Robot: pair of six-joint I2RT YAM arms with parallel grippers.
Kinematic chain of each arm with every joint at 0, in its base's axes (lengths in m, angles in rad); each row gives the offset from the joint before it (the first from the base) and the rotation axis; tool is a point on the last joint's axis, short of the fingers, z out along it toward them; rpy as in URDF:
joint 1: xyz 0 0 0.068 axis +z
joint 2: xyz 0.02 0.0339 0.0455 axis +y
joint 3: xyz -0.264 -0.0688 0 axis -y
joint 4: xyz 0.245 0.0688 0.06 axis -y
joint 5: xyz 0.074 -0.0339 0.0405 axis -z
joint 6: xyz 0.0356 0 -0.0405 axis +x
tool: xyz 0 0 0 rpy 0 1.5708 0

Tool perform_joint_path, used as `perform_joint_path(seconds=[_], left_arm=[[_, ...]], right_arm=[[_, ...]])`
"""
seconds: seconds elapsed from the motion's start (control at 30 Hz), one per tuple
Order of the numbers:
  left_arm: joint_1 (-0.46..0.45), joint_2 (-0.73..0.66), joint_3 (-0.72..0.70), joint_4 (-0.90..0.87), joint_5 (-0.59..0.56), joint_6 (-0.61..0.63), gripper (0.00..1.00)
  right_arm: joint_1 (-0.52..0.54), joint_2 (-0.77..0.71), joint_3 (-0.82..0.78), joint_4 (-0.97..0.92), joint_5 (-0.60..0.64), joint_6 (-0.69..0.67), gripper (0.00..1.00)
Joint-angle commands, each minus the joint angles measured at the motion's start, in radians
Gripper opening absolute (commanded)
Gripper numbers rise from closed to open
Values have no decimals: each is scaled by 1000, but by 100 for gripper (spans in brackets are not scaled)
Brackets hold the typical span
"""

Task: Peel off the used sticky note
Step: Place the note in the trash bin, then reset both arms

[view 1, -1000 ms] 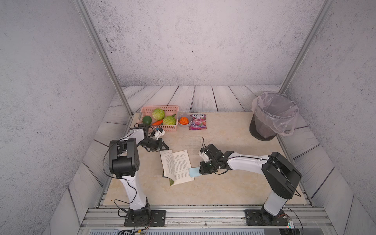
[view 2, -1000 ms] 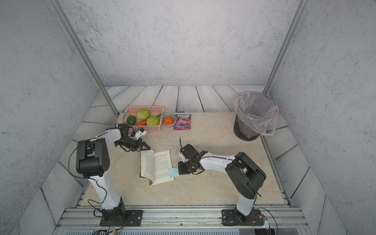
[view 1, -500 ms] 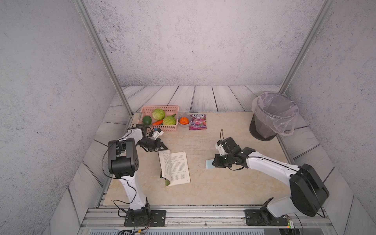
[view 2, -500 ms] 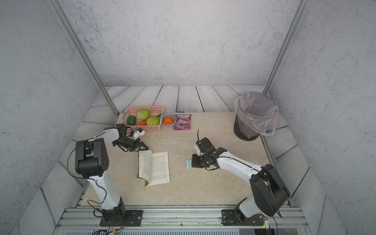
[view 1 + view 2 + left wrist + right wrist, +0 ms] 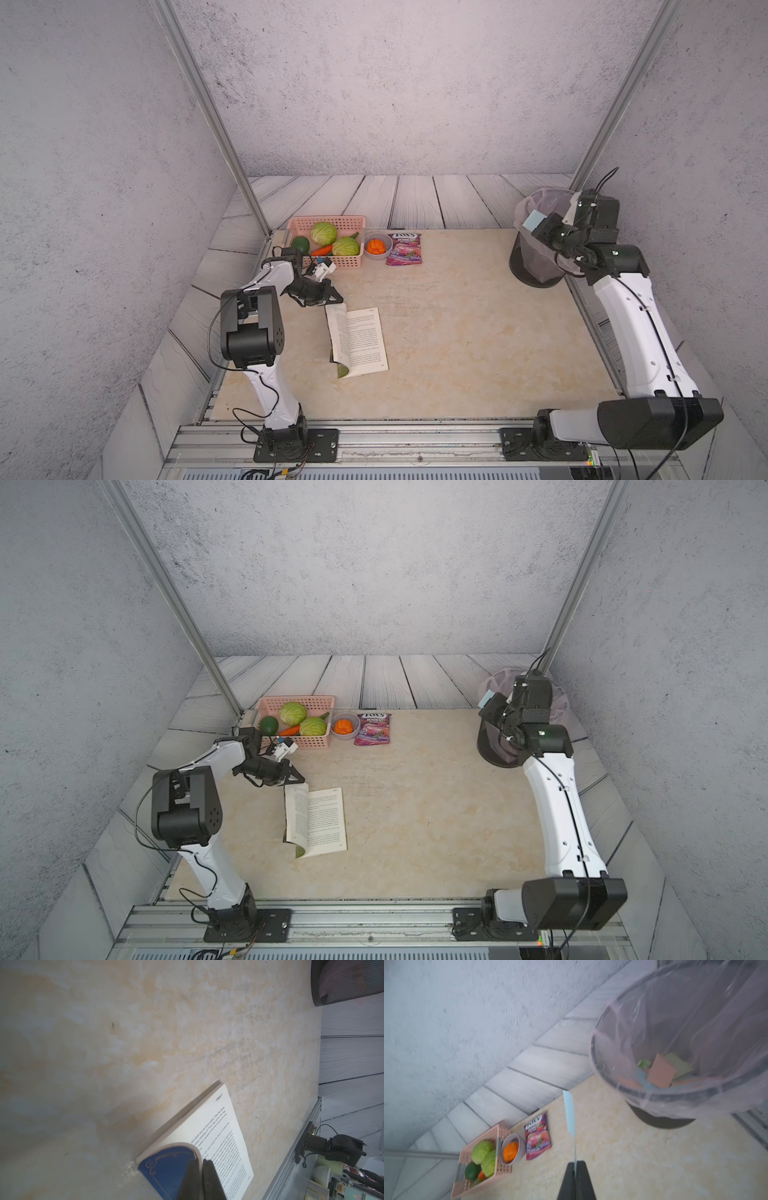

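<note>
Tabletop (image 5: pixel 457 332): beige marbled board is sitting between grey textured walls, with both arm bases at its near edge
Book (image 5: pixel 359 340): open white-paged paperback with a blue cover is lying towards the near left, its cover side curling upward
Left gripper (image 5: pixel 202 1162): fingers are clenching on the curled blue cover and front leaves, holding the Book open
Book risk: that thin pinch is looking liable to slip or crease the cover, and losing it would let the leaves flop shut
Clutter: pink plastic basket of vegetables (image 5: pixel 345 262), small grey bowl (image 5: pixel 384 254) and purple sweet pouch (image 5: pixel 404 248) are sitting at the far left, well apart from the right gripper only
Sticky note (image 5: pixel 569 1111): pale blue paper square is already off the Book, hanging in the air near the bin's rim
Right gripper (image 5: pixel 576 1164): fingers are pinching one edge of the Sticky note, raised at the far right
Bin (image 5: pixel 654 1095): black mesh basket with a loose pink translucent liner is holding older coloured notes (image 5: pixel 661 1073)
Drop risk: the wrist view is not settling whether the Sticky note is over the opening; releasing short would land it on the Tabletop, the glue strip may be clinging to a finger, and the arm could be snagging the liner
</note>
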Motion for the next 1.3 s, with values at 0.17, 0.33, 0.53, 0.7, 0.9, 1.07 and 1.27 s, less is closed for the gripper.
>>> perform_joint_path(seconds=[0.17,0.33,0.53,0.7,0.9,1.07,1.27], left_arm=[[-97,10,63,88,-63,-67,0],[-151,32,125,93,-91,-101,0],[-191,-26,158,79,-125,-81,59],[-199,-109,225,30,-157,-51,98],[-201,-202,313,-36,-187,-35,98],[-200,-339,263,14,-247,-73,98],[-184,-539,114,117,-382,-149,98]], right_arm=[[-174,345,348,-138,54,-18,0],[-209,552,556,-265,58,-65,12],[-210,544,579,-275,-34,-151,86],[-208,424,510,-217,-59,-165,100],[-207,314,486,-231,-114,-175,100],[-194,168,339,-181,-148,-183,100],[-141,-92,-41,-73,-126,-185,100]])
